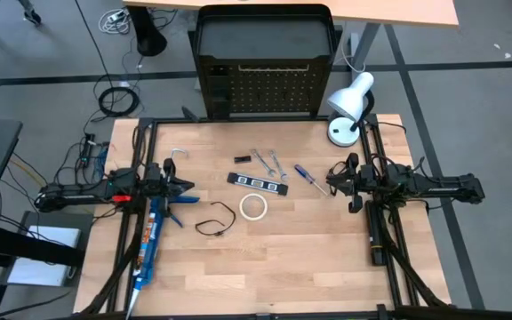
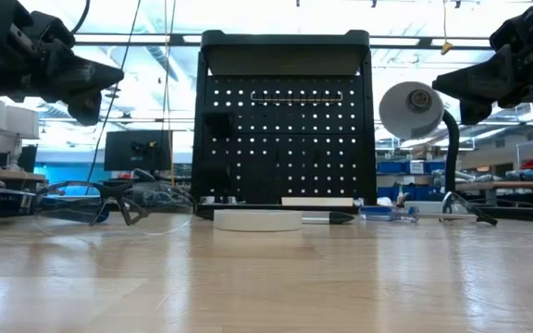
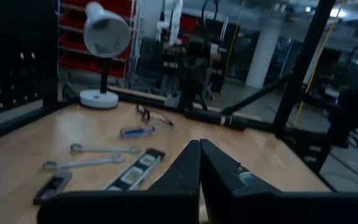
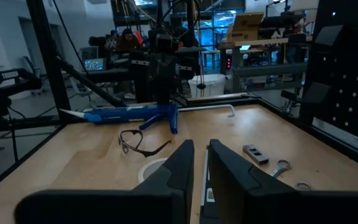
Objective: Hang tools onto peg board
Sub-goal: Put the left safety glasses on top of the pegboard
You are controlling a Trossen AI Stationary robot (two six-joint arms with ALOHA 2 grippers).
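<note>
I observed a white desk lamp [image 1: 348,105] standing at the far right corner of the wooden counter [image 1: 309,249], just beside the board. A blue caulking gun [image 1: 152,233] lay near the left edge. Safety glasses [image 1: 216,220] lay mid-counter.

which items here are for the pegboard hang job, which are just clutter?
Job: peg board, tape ring, screwdriver, wrenches, marked strip.
Clutter: desk lamp, safety glasses, blue caulk gun.
</note>
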